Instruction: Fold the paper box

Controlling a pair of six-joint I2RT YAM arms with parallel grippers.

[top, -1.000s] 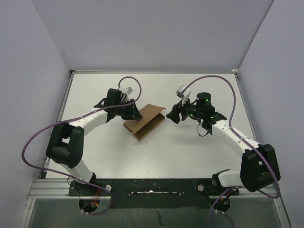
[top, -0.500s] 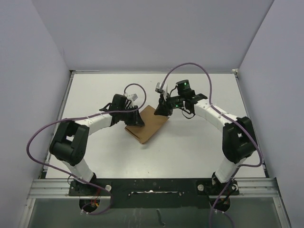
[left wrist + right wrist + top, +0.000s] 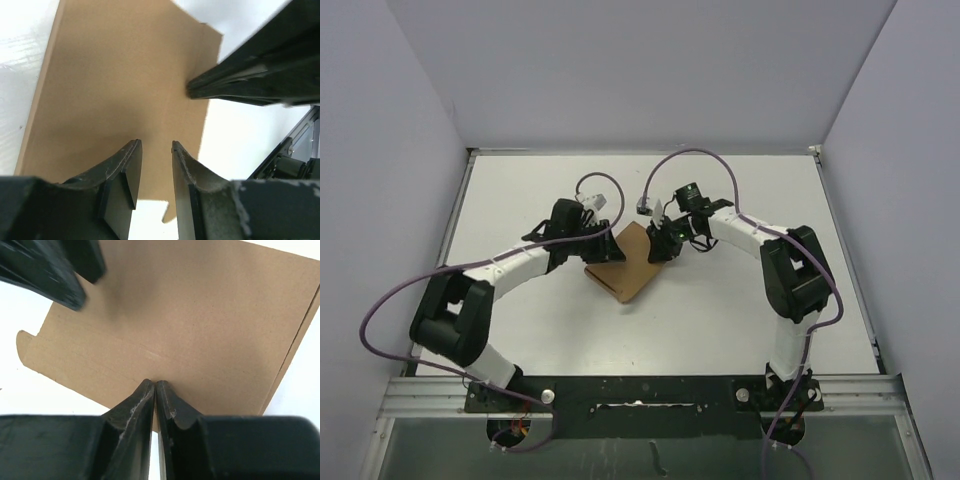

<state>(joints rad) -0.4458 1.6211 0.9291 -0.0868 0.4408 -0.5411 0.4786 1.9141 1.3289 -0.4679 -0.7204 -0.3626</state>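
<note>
I have the paper box lying flat around the middle of the table, a little toward the table's far edge. From above it is a plain brown rectangle turned on the diagonal. Its long axis runs from the table's near-left corner toward its far-right corner, and its broad face points straight up.

By my reading the fold is well along: the sheet lies doubled over into a flat packet with one unbroken panel on top. The right wrist view shows a doubled edge along one side. A small rounded tab sticks out past the outline at one end and rests on the table, so I judge the closing tuck is not yet done. Whether the far end is tucked in I cannot tell.

My left gripper sits on the box's side toward the table's left edge. Its fingers are parted by a narrow gap with nothing between them, tips low over the top panel. My right gripper comes in from the table's far-right side, with its fingertips brought together and no gap showing, set at the edge of the panel. I cannot see whether a thin layer of card is pinched between them or whether they only press down
</note>
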